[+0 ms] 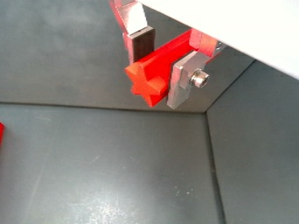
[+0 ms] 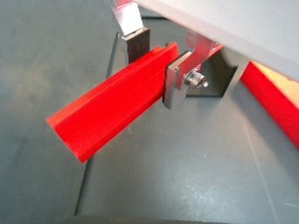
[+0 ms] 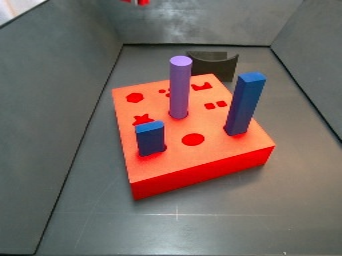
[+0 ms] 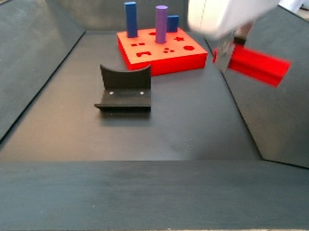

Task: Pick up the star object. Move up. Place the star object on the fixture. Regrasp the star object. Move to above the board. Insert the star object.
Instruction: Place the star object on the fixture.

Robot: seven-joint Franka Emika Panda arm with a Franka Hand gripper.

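End effector (image 4: 237, 47) beside board (image 4: 158, 50), fixture (image 4: 123, 90) nearer.

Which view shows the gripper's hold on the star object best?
A wrist view: the red star object shows full length, clamped between the gripper plates. The other wrist picture shows it end-on, star profile visible. One side view shows it held beside the board, fingers visible; the other misses it.

white arm housing (image 4: 223, 16), silver-fingered tool (image 2: 156, 59)
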